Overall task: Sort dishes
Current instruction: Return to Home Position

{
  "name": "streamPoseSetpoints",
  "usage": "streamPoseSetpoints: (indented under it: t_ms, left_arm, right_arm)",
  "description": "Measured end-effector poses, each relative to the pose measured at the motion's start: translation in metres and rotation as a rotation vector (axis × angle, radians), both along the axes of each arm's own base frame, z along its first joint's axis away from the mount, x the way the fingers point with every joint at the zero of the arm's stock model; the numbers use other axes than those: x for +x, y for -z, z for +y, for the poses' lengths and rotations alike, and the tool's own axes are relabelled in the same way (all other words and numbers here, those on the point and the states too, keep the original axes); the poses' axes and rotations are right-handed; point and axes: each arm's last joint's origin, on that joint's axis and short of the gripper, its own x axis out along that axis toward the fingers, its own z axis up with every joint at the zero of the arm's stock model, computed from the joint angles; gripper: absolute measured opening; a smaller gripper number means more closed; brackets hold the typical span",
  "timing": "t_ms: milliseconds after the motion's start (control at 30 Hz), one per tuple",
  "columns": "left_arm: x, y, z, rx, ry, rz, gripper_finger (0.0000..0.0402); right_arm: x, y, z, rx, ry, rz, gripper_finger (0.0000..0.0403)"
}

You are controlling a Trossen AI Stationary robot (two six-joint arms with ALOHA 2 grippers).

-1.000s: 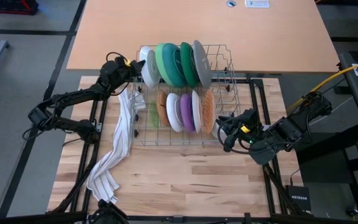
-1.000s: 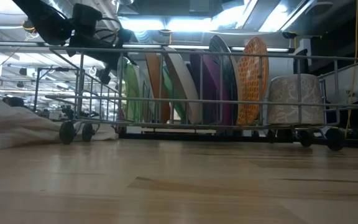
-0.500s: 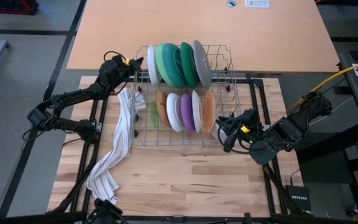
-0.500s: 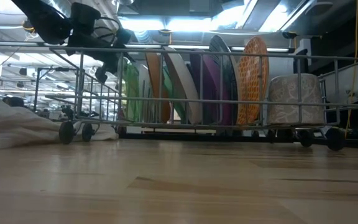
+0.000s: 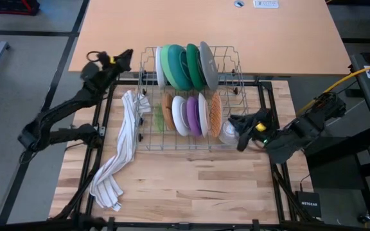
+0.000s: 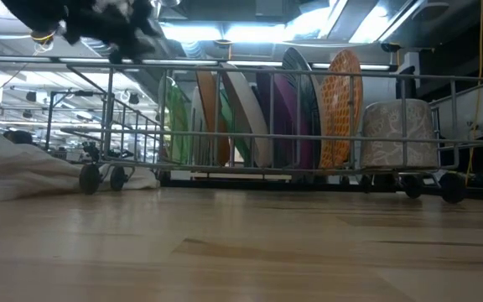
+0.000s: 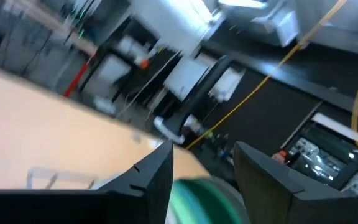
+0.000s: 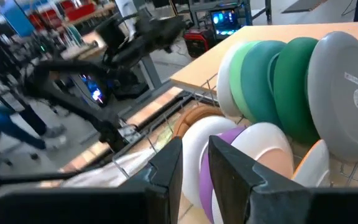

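While left end effector (image 5: pixel 125 57) blurs | dishes (image 5: pixel 184 67) overlap, faces hidden

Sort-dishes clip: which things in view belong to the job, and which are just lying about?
Belongs to the job:
dish rack; white dish, green bowl, teal bowl, grey dish in its back row; light green plate, orange plate, white plate, purple plate, orange patterned plate in its front row; glass cup in its right front corner.

Just lying about:
striped towel, left of the rack.
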Motion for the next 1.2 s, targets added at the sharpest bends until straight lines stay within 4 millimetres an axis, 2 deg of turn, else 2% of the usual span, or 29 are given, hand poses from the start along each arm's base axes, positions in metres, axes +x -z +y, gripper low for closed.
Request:
streamPoseSetpoints:
  t_ms: [133,233,333,433,567,667,800,967,1200]
  left_arm:
    - [-0.02,-0.025,-0.028,0.148,0.001,0.017,0.0149]
    - [-0.036,-0.035,-0.052,0.207,0.057,0.067,0.0144]
    - [-0.048,-0.033,-0.075,0.186,0.13,0.155,0.0139]
    - [-0.056,-0.021,-0.091,0.114,0.195,0.266,0.0135]
    - [-0.059,-0.005,-0.108,0.06,0.35,0.388,0.0133]
    - [-0.056,0.009,-0.116,0.1,0.488,0.393,0.0133]
    - [-0.048,0.038,-0.122,0.143,0.588,0.383,0.0132]
    - [-0.043,0.075,-0.129,0.205,0.664,0.341,0.0131]
    - [-0.046,0.119,-0.139,0.231,0.72,0.292,0.0131]
  right_arm:
    - [-0.025,-0.018,-0.019,0.059,-0.001,-0.077,0.0082]
    - [-0.051,-0.026,-0.038,0.14,-0.014,-0.117,0.0082]
    - [-0.072,-0.012,-0.053,0.187,0.026,-0.116,0.0082]
    - [-0.082,0.021,-0.061,0.233,0.098,-0.14,0.0082]
    - [-0.083,0.073,-0.061,0.302,0.12,-0.155,0.0082]
    - [-0.08,0.105,-0.059,0.357,0.101,-0.178,0.0082]
    - [-0.078,0.138,-0.056,0.436,0.061,-0.177,0.0082]
    - [-0.085,0.156,-0.061,0.505,0.065,-0.187,0.0082]
    - [-0.098,0.154,-0.071,0.489,0.064,-0.215,0.0082]
